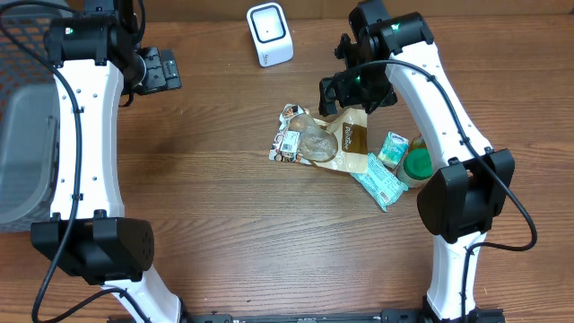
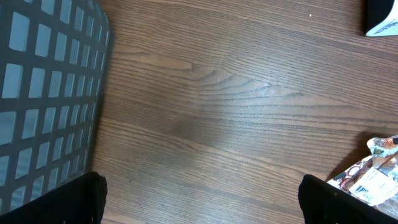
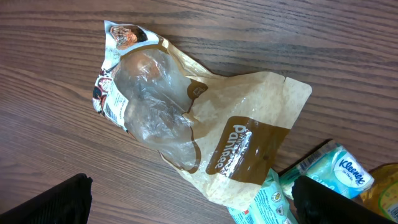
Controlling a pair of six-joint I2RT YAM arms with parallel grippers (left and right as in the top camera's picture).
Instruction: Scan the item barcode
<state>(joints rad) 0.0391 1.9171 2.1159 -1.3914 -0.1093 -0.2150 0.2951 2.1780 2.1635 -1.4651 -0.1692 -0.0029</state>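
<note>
Brown paper bag (image 3: 249, 143), clear window, printed band. It lies flat in the right half of the worktop (image 1: 224, 206), about midway between the far and near edges, and is the top layer of a small heap. Its left end is printed, with a white label facing up. At its right end are tissues (image 1: 392, 148), a teal wrapper (image 1: 377, 179) and a green-lidded jar (image 1: 417, 164), all touching or overlapping. The white scanner (image 1: 269, 34) stands upright at the far edge near the centre, well apart from the heap. A grey basket (image 1: 22, 135) sits at the left edge. The right gripper (image 1: 356, 94) hangs above the bag's far end, fingers spread wide with nothing between them and no contact visible. The left gripper (image 1: 160, 70) is near the far-left corner beside the basket, over bare wood, likewise spread wide and empty. Step in hand, by judgement: the approach to pick up. No item is lifted and nothing has been presented to the scanner. The bag is the likely candidate, being directly beneath the right gripper; a barcode on its white label can be seen. Next move calls for lowering onto the bag and pinching a thin, crinkly edge without dragging the wrapper beneath. The bag then has to be carried to the far edge and turned so its code faces the scanner window.
</note>
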